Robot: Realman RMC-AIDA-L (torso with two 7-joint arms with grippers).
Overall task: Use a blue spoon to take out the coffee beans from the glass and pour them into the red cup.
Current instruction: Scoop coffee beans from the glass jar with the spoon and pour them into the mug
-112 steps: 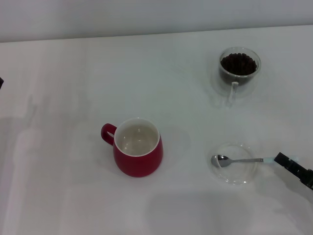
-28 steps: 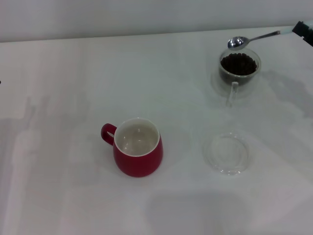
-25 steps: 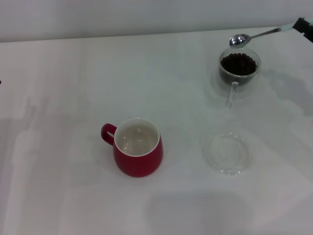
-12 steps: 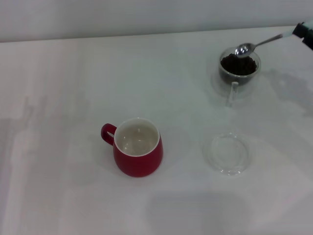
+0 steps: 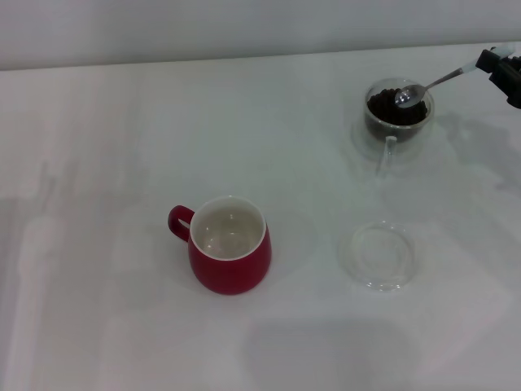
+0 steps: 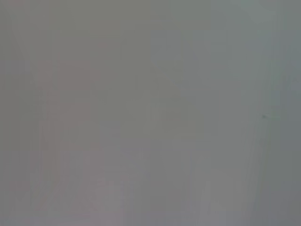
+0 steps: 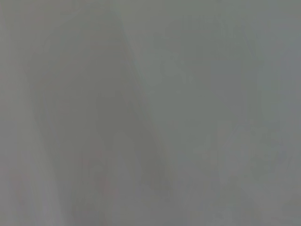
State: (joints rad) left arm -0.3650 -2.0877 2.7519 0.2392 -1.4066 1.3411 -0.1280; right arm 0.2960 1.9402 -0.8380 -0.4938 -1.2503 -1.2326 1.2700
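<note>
In the head view the glass (image 5: pixel 398 112) stands at the far right of the white table, filled with dark coffee beans (image 5: pixel 389 109). My right gripper (image 5: pixel 491 64) is at the right edge, shut on the pale handle of the blue spoon (image 5: pixel 427 85). The spoon slants down to the left and its silver bowl rests on the beans inside the glass. The red cup (image 5: pixel 229 256) stands near the middle front, white inside and empty, handle to the left. My left gripper is out of view. Both wrist views show only a blank grey surface.
A flat clear glass saucer (image 5: pixel 377 256) lies empty in front of the glass, to the right of the red cup. The table's far edge meets a pale wall just behind the glass.
The spoon was lifted off the saucer, carried back above the glass, then lowered until its bowl dipped onto the beans. My right gripper came up and back toward the glass.
</note>
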